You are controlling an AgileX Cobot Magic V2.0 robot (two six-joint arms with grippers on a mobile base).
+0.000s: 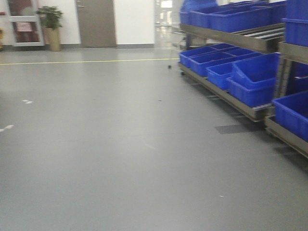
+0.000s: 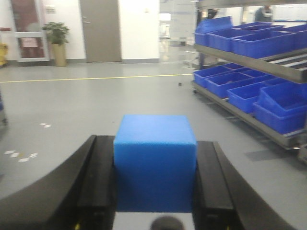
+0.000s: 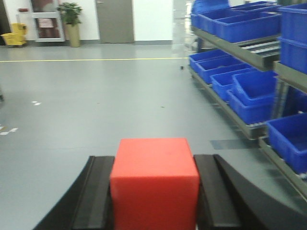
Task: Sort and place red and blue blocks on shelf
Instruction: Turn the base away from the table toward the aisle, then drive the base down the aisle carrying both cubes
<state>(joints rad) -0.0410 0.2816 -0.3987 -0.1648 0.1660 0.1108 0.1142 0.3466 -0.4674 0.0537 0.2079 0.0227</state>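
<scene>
My left gripper [image 2: 154, 143] is shut on the blue block [image 2: 155, 160], a plain matte cube held between its black fingers [image 2: 98, 177] above the floor. My right gripper [image 3: 154, 160] is shut on the red block [image 3: 154, 184], a cube of the same size. The shelf [image 1: 231, 98], a steel rack with metal rails, stands along the right side, ahead and to the right of both grippers; it also shows in the left wrist view [image 2: 249, 60] and the right wrist view [image 3: 249, 48]. Neither gripper shows in the front view.
Large blue plastic bins [image 1: 255, 79] fill the shelf tiers. Grey floor [image 1: 106, 144] stretches ahead with a yellow line [image 1: 82, 61] across it. A potted plant [image 1: 50, 26] and a door [image 1: 96, 23] stand at the far wall. A yellow mop bucket [image 3: 14, 38] sits far left.
</scene>
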